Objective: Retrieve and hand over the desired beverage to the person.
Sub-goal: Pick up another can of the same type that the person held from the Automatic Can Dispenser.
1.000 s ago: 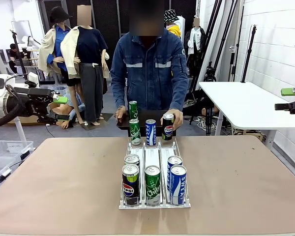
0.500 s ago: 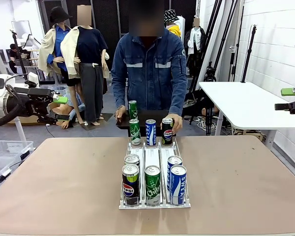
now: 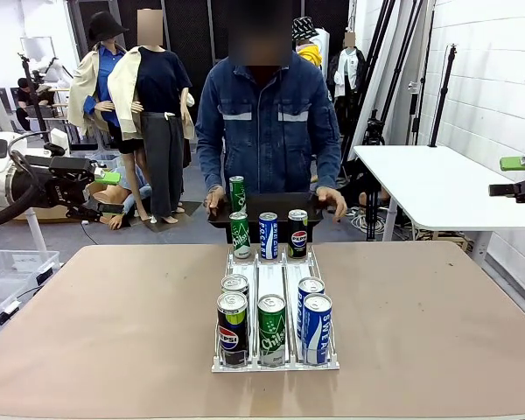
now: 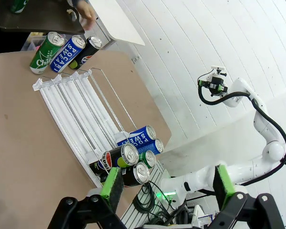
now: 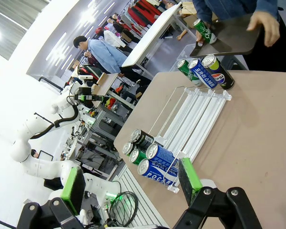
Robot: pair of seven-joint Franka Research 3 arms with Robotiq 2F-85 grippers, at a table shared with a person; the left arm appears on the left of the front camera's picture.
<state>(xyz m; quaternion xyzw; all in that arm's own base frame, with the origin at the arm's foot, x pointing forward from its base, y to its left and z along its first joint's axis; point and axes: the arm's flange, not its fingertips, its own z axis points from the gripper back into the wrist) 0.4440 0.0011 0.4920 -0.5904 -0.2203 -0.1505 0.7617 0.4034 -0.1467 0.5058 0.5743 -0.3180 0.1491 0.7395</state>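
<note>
The person (image 3: 267, 122) stands at the far side, both hands on a dark tray (image 3: 276, 203) that carries one green can (image 3: 237, 194). A clear rack (image 3: 255, 278) lies mid-table. At its far end stand a green can (image 3: 240, 234), a blue can (image 3: 269, 235) and a black Pepsi can (image 3: 297, 233). Several cans (image 3: 271, 328) crowd its near end. My left gripper (image 3: 112, 192) hovers open off the table's left side, its green pads wide apart in the wrist view (image 4: 168, 183). My right gripper (image 3: 512, 175) hangs open at the far right, again wide apart in its wrist view (image 5: 131, 183).
A white side table (image 3: 437, 184) stands at the back right, below my right gripper. A clear plastic bin (image 3: 9, 262) sits on the floor at the left. Broad bare tabletop (image 3: 114, 324) flanks the rack on both sides.
The person set the black Pepsi can down at the far end of the rack's right lane and moved that hand back to the tray. Both arms stayed still.
</note>
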